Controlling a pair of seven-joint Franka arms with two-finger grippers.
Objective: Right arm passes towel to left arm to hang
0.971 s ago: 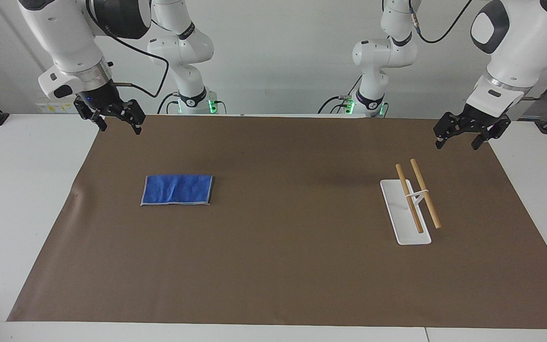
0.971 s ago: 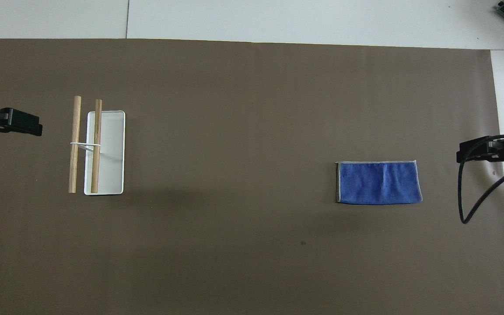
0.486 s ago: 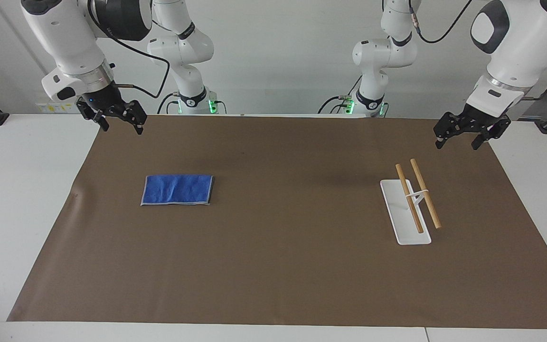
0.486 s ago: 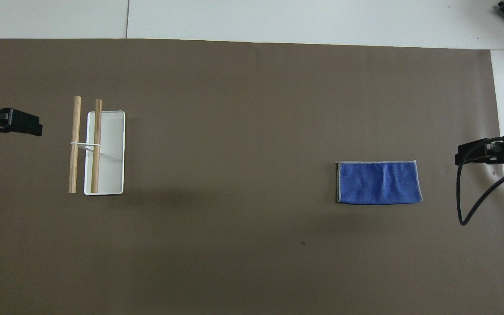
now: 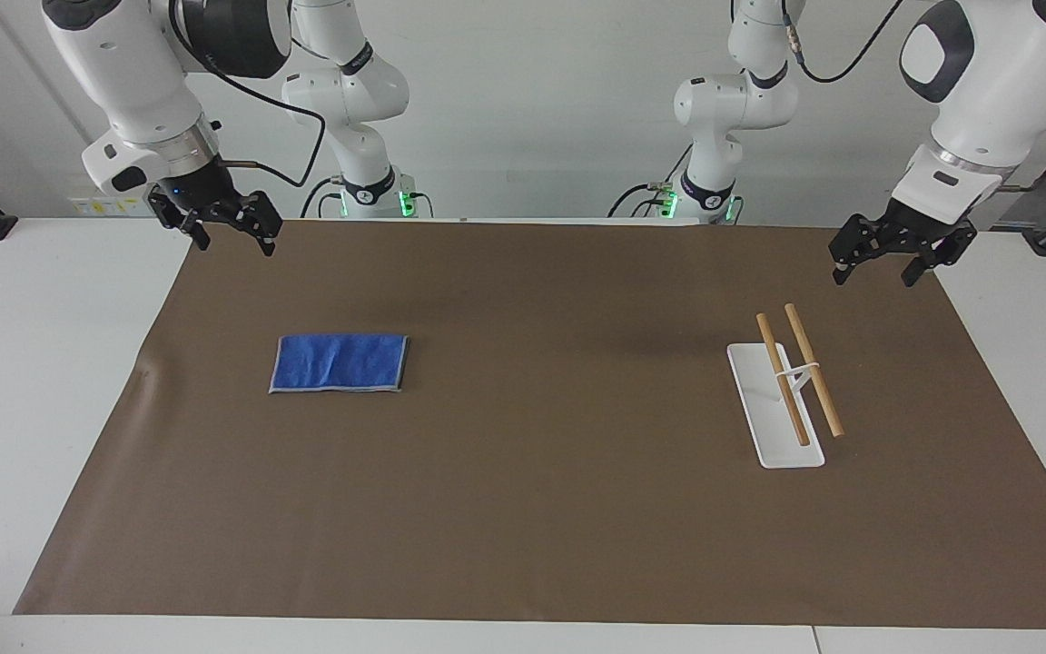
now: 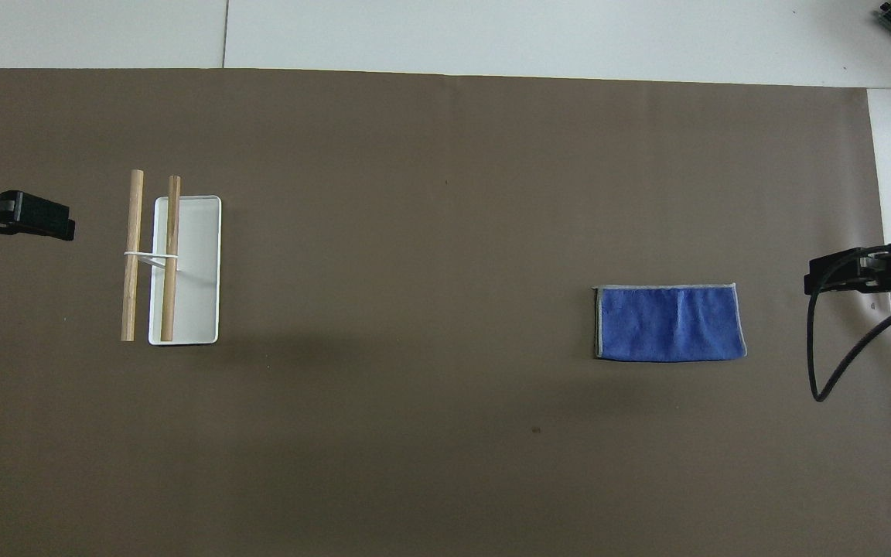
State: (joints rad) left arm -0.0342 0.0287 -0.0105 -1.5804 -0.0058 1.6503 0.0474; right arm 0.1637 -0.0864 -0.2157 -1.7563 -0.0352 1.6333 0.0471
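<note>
towel: bright blue, pale grey edging
stand: white base, light wooden bars
mat: plain brown
table: white

The brown mat on the surface carries two obstacles, well apart: the flat towel toward nine o'clock in the facing view and the white stand with raised wooden bars toward three. Between them the mat lies bare.
</note>
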